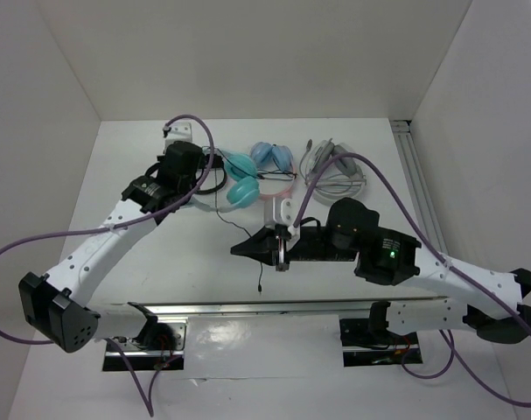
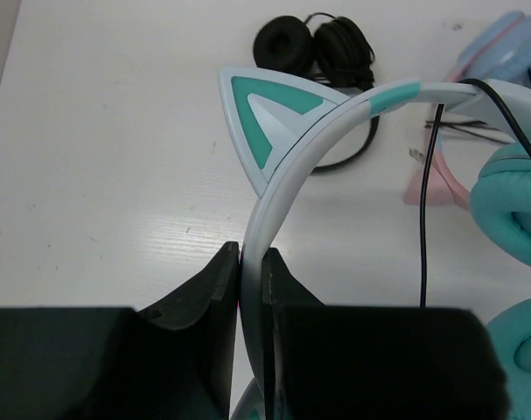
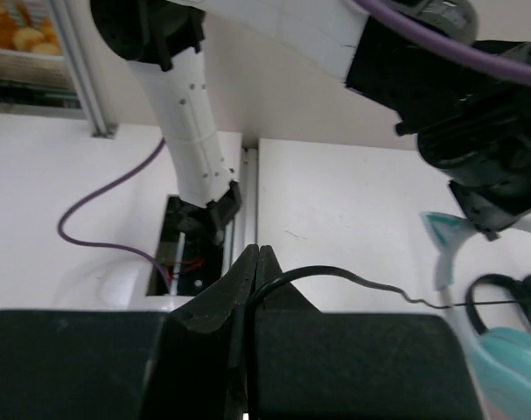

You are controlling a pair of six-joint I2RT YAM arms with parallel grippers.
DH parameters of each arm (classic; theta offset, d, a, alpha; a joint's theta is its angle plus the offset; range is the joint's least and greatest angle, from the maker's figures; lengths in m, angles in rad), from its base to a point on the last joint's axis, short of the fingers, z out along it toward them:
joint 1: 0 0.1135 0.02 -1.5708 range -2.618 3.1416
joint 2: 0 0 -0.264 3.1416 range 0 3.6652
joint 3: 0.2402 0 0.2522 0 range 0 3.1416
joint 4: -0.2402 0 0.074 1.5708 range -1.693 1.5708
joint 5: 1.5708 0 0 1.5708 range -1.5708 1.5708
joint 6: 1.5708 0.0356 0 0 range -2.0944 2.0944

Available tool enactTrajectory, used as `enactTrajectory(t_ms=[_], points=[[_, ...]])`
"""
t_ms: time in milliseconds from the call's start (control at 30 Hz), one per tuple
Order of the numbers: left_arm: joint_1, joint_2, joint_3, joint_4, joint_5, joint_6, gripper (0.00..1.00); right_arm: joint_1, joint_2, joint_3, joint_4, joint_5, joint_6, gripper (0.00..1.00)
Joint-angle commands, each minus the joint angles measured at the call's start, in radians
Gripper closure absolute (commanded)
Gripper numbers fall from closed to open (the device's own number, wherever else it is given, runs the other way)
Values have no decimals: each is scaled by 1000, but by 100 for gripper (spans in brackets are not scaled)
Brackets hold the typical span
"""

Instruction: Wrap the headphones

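The teal headphones (image 1: 241, 191) hang in the air over the back middle of the table, cups side by side. My left gripper (image 1: 198, 185) is shut on their pale headband (image 2: 282, 175), just below a teal cat ear (image 2: 267, 112); the teal cups (image 2: 513, 201) sit to its right. My right gripper (image 1: 237, 249) is shut on the thin black cable (image 3: 352, 278), a little in front of the headphones. The cable's loose end (image 1: 260, 278) trails toward the near rail. A cat ear (image 3: 444, 232) and a teal cup (image 3: 510, 359) show in the right wrist view.
A pink cat-ear pair with light blue cups (image 1: 274, 157) and a grey-white pair (image 1: 333, 171) lie behind the right gripper. A small black headset (image 2: 316, 39) lies beyond the headband. White walls close in the sides; a metal rail (image 1: 291, 308) runs along the near edge.
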Motion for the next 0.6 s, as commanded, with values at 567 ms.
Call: enactTrajectory(t_ms=[567], points=[[-379, -109, -11, -174, 62, 347, 100, 12, 66, 201, -358, 734, -288, 100]])
